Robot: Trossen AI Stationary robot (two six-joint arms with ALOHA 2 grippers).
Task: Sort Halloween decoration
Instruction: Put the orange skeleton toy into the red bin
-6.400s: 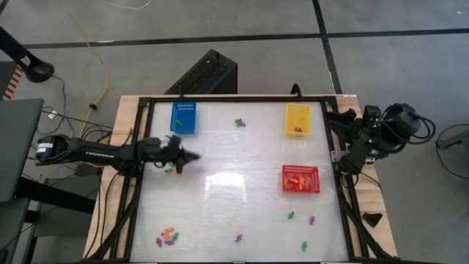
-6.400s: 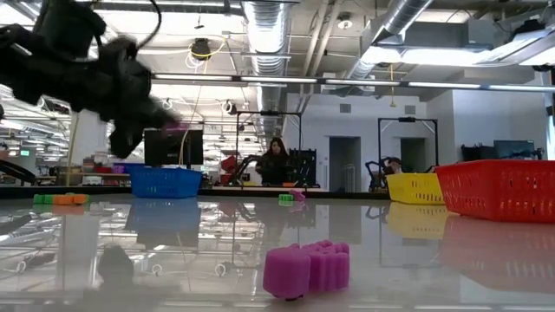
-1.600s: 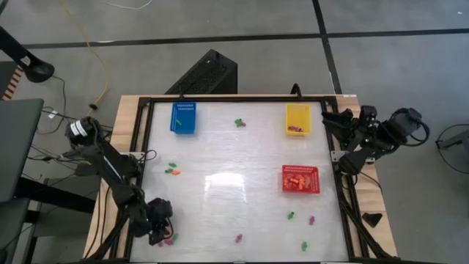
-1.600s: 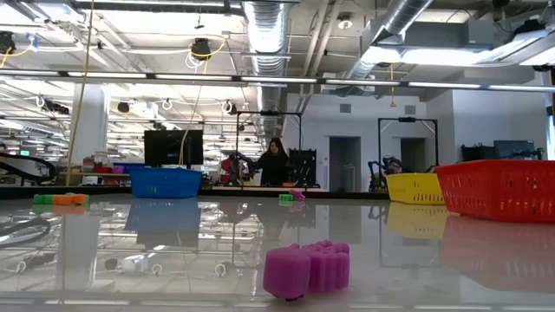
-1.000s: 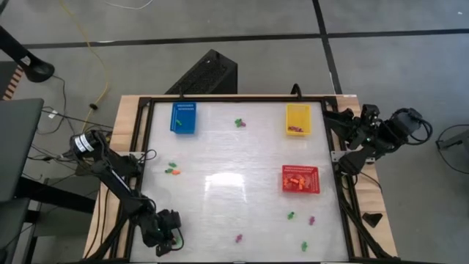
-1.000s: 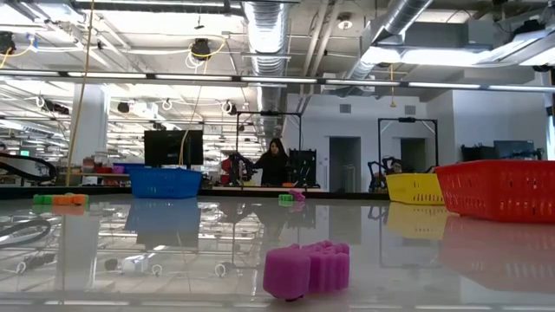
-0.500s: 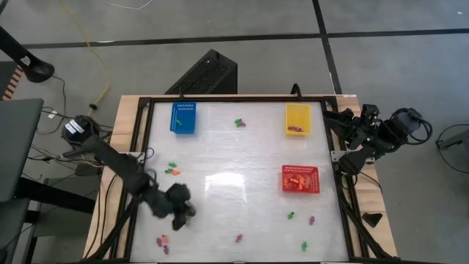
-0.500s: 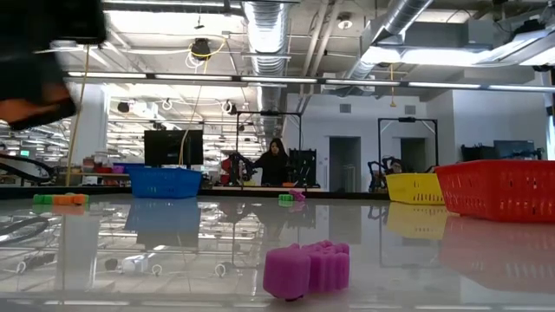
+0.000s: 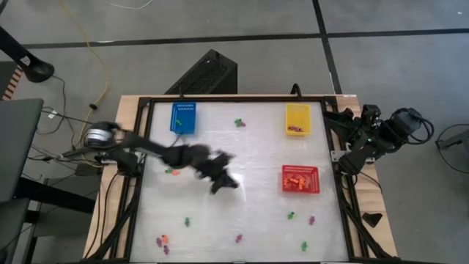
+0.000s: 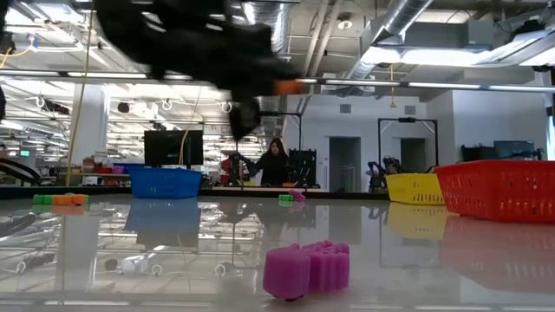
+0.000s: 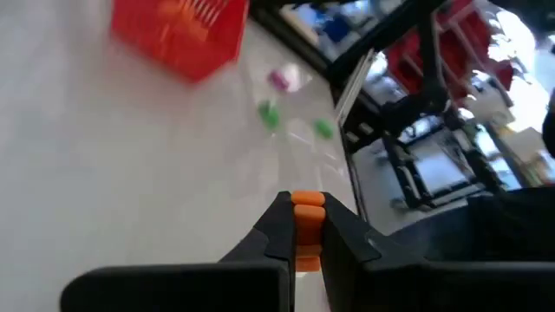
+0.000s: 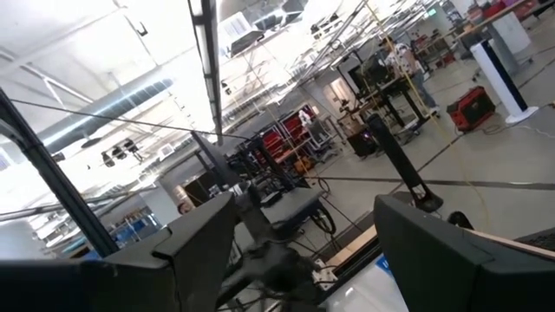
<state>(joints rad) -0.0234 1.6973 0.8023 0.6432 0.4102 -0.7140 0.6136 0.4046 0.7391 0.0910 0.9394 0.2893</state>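
Left claw (image 9: 223, 181) is mid-frame in the high view, clamped on one small orange piece (image 11: 307, 211), presumably because the red basket (image 9: 301, 179) just to its right already holds orange bits. Purple ones sit in the yellow basket (image 9: 297, 119) upper right, and the blue basket (image 9: 183, 116) is upper left. More decorations lie scattered along the bench's (image 9: 249, 154) lower edge. Right claw (image 9: 346, 129) waits spread wide and empty at the right edge.

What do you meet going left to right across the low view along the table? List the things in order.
Orange and green pieces → blue basket → purple piece up close → yellow basket → red basket. The small green and purple pieces far back sit roughly in line with the near purple one, so I leave them out.
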